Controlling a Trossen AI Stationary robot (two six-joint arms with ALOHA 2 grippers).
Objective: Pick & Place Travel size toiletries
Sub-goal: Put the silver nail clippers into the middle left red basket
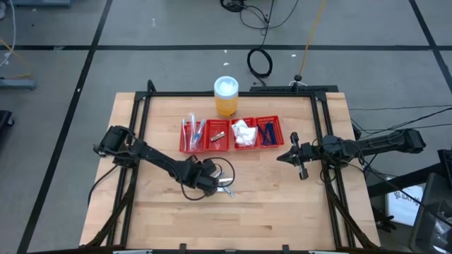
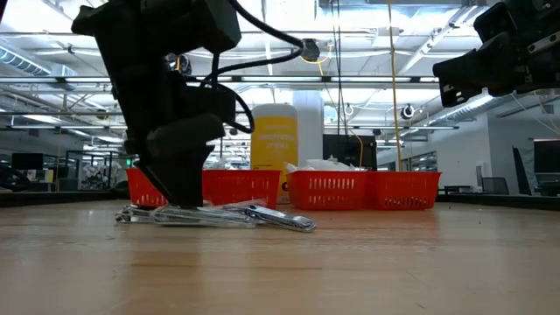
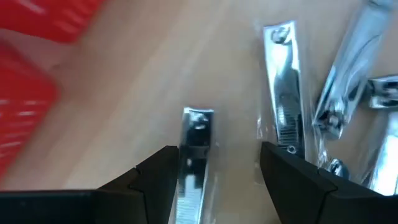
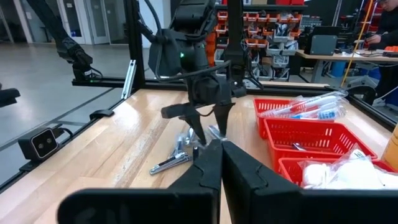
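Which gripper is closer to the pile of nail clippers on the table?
Left. The left gripper straddles one of the nail clippers; the right gripper hangs shut beside the red tray.

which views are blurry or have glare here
Left wrist view: red tray soft and out of focus, glare on the wrapped nail clippers. Low view: left arm a dark silhouette against bright ceiling lights. Right wrist view: own shut right gripper blurred up close.

I saw a red tray [image 1: 209,145] with four compartments on my wooden table [image 1: 169,219], an orange jar [image 1: 226,103] with a white lid just behind it, and black cables [image 1: 260,62] coiled on the floor beyond.
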